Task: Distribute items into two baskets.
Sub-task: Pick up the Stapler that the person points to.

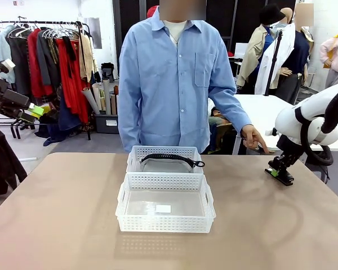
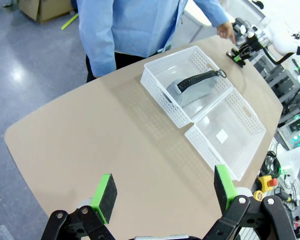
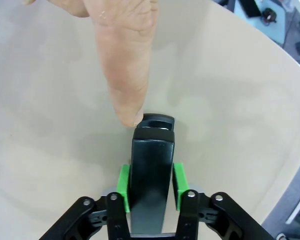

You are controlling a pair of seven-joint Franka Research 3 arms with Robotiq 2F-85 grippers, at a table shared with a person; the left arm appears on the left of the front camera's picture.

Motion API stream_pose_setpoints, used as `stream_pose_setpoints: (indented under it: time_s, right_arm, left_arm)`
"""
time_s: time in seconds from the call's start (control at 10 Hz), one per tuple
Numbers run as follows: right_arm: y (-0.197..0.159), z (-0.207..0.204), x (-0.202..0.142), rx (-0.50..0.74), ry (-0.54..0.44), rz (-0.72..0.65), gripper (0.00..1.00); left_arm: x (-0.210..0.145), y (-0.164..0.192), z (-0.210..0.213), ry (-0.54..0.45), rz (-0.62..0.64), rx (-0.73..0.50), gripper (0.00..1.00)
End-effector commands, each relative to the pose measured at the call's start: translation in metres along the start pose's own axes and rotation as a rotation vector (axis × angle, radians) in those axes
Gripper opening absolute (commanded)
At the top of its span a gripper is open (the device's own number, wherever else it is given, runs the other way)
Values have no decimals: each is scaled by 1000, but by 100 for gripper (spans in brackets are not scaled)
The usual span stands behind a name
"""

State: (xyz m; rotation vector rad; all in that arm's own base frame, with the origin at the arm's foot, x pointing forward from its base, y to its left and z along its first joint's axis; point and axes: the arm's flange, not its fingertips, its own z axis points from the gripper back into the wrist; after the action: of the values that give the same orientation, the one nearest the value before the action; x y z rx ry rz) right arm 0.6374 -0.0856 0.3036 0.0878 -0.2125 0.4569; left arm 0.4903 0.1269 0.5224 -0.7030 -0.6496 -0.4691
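Two pads of your right tool close in on the stapler from its sides on the surface, probably for a level lift. A person's finger points just ahead. The band lies in a basket well apart. Your left tool is wide, idle.

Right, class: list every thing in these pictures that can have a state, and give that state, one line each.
Left gripper: open, above the table.
Right gripper: closing on the stapler.
Stapler: on the table, not yet gripped.
Finger: pointing, tip at the stapler's end.
Strap: lying in the far basket.
Far basket: holds the strap.
Near basket: holds just a white label.
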Motion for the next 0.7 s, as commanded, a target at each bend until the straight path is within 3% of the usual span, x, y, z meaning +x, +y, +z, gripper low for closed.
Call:
stream_pose_setpoints:
  time_s: [0.0, 0.6]
  right_arm:
    - [-6, 2, 5, 10, 4, 9, 0]
    - [-3, 6, 3, 22, 16, 18, 0]
  left_arm:
    - [-1, -1, 1, 11, -6, 4, 100]
    - [-1, -1, 1, 11, -6, 4, 100]
